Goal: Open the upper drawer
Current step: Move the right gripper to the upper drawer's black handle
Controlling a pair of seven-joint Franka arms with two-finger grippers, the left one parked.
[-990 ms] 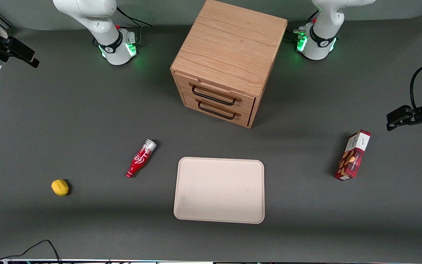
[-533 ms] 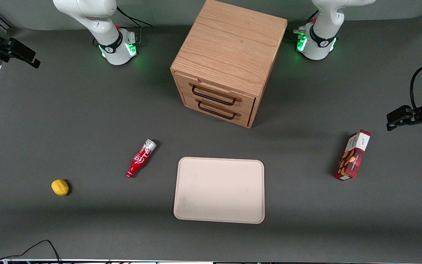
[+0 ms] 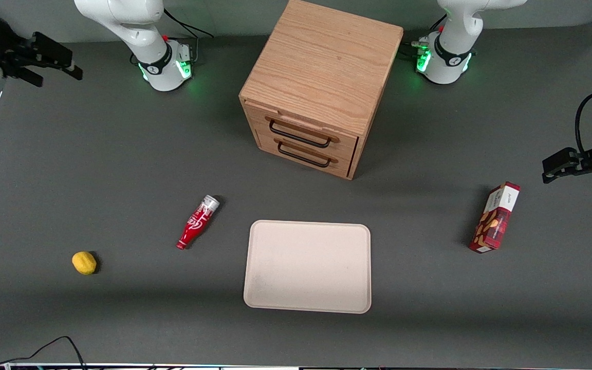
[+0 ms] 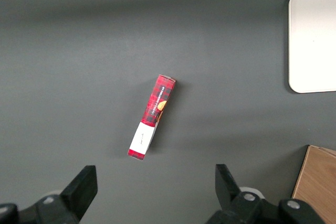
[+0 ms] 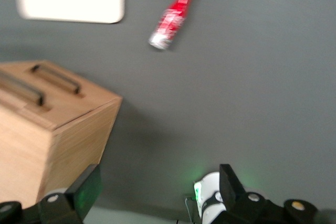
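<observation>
The oak cabinet [image 3: 327, 67] stands in the middle of the table, farther from the front camera than the tray. Its upper drawer [image 3: 303, 129] is shut, with a thin black bar handle [image 3: 298, 136]. The matching lower drawer [image 3: 306, 153] is shut below it. My right gripper [image 3: 58, 76] hangs high near the working arm's end of the table, well apart from the cabinet, open and empty. In the right wrist view my gripper [image 5: 157, 187] has its fingers [image 5: 86, 187] spread wide, and the cabinet [image 5: 79, 135] and the upper handle [image 5: 21, 90] show.
A beige tray [image 3: 307, 266] lies nearer the front camera than the cabinet. A red bottle [image 3: 197, 222] lies beside the tray and a yellow lemon [image 3: 84, 262] toward the working arm's end. A red snack box [image 3: 495, 217] stands toward the parked arm's end.
My right gripper has moved in from the table's edge toward the cabinet and slightly farther from the front camera. The drawers have not moved.
</observation>
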